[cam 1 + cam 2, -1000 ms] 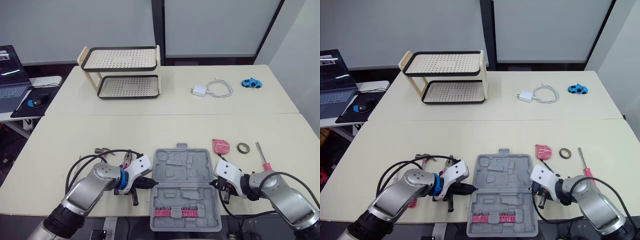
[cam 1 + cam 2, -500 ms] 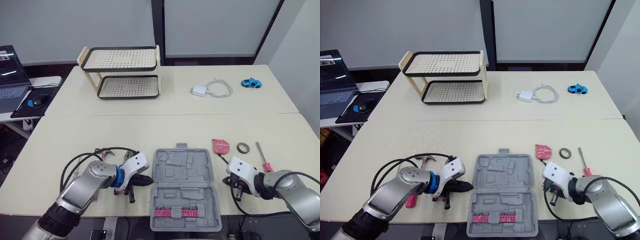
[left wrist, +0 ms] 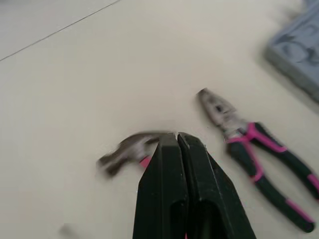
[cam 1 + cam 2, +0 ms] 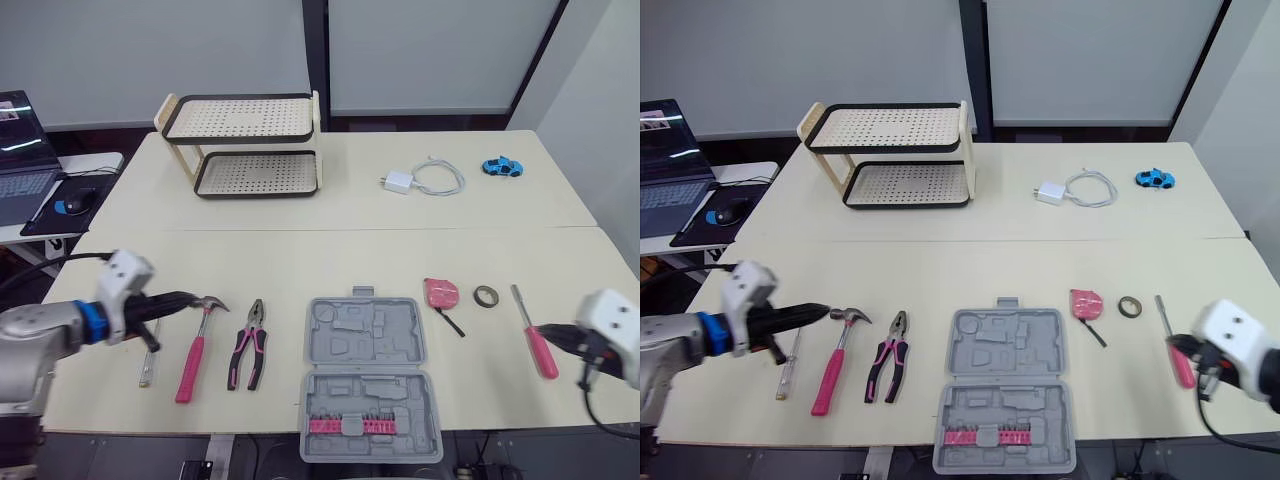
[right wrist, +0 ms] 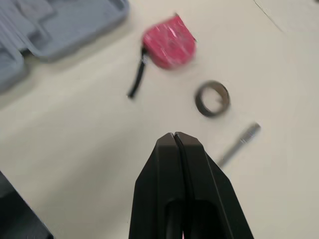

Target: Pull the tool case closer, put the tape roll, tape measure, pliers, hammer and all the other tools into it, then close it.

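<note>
Arms swung outward from tool case; left end effector, right end effector closed

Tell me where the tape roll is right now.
In the left eye view the tape roll lies on the table on the robot's right, between the pink tape measure and the screwdriver, right of the open tool case.

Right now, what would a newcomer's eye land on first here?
The open grey tool case lies at the table's near edge, with a row of pink bits in its front half. A pink-handled hammer and pliers lie to its left, a pink tape measure to its right.
</note>
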{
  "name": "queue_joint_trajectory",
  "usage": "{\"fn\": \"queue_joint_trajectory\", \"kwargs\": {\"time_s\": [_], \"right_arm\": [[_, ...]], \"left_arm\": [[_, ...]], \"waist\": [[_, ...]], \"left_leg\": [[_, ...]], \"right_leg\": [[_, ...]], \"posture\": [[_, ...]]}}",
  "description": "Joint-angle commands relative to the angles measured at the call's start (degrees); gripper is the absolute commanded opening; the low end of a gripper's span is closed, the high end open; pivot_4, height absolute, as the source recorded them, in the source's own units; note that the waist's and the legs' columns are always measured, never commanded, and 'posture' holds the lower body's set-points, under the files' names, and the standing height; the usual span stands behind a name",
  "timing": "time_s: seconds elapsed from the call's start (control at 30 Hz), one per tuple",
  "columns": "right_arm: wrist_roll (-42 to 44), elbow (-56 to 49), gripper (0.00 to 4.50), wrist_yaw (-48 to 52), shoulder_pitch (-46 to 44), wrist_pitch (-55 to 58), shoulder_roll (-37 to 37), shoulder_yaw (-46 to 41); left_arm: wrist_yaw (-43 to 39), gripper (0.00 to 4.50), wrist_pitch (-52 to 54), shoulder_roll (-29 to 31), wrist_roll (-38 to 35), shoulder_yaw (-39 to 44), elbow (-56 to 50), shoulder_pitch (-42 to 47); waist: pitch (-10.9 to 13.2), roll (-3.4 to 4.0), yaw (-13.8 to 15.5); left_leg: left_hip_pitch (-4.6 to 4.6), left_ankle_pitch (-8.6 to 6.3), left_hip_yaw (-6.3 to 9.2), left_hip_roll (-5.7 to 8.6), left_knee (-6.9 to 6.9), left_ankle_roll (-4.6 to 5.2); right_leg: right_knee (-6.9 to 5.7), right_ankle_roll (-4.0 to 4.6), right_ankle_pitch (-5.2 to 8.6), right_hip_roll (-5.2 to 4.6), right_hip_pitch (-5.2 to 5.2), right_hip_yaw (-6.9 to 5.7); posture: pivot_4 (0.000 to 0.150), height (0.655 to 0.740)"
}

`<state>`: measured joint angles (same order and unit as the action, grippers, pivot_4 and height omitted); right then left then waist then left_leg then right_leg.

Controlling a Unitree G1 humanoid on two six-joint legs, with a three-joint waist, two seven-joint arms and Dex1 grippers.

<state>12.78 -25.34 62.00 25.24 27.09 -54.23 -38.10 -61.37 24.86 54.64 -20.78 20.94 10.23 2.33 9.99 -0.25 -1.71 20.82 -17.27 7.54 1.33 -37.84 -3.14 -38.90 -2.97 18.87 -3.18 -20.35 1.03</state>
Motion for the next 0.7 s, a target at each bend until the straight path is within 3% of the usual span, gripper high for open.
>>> {"fn": "queue_joint_trajectory", "kwargs": {"time_s": [0.03,0.1,0.2,0.5,0.63,0.7], "right_arm": [[-1.0,7.7,0.01,4.0,2.4,-6.2,-1.9,-8.7],[-1.6,11.6,0.0,5.7,3.9,-9.5,-2.4,-10.4],[-0.1,15.3,0.0,6.7,4.2,-9.7,-2.4,-11.4],[1.5,18.5,3.2,7.3,2.1,-9.8,-3.1,-9.1],[1.7,18.5,4.48,7.2,0.5,-9.5,-3.7,-8.0],[2.0,18.2,4.48,7.2,-0.3,-9.2,-4.1,-7.6]], "left_arm": [[3.8,0.19,-4.0,1.9,0.8,8.4,10.8,-2.2],[6.1,0.52,-4.4,1.9,0.9,11.1,15.1,-3.1],[7.7,1.42,-3.8,1.5,0.4,13.7,18.0,-5.4],[9.0,4.42,-2.6,-0.3,-1.6,16.0,16.3,-9.1],[8.9,4.5,-2.3,-0.6,-2.3,15.9,15.0,-9.5],[7.7,4.5,-2.0,-0.1,-2.7,16.0,13.9,-10.4]], "waist": [[0.0,0.0,-0.1],[0.0,-0.01,-0.1],[0.0,-0.08,-0.1],[0.0,-0.11,0.0],[0.0,-0.11,0.0],[0.0,-0.11,0.0]], "left_leg": [[-0.01,0.0,-0.01,-0.01,0.0,0.01],[-0.03,-0.01,-0.02,-0.01,0.03,0.02],[-0.02,-0.02,-0.02,-0.03,0.05,0.03],[-0.03,-0.01,0.03,-0.06,0.04,0.01],[-0.03,-0.01,0.02,-0.06,0.03,0.01],[-0.03,-0.01,0.01,-0.06,0.04,0.01]], "right_leg": [[0.0,0.0,0.0,-0.01,-0.01,0.03],[0.0,0.0,0.0,-0.01,-0.02,0.04],[-0.01,0.0,0.01,-0.01,-0.02,0.0],[-0.04,0.0,0.0,-0.1,0.0,0.04],[-0.04,0.0,0.0,-0.11,0.0,0.05],[-0.04,0.0,0.0,-0.11,-0.01,0.07]], "posture": [[0.15,0.74],[0.15,0.74],[0.15,0.74],[0.15,0.74],[0.15,0.74],[0.15,0.74]]}}
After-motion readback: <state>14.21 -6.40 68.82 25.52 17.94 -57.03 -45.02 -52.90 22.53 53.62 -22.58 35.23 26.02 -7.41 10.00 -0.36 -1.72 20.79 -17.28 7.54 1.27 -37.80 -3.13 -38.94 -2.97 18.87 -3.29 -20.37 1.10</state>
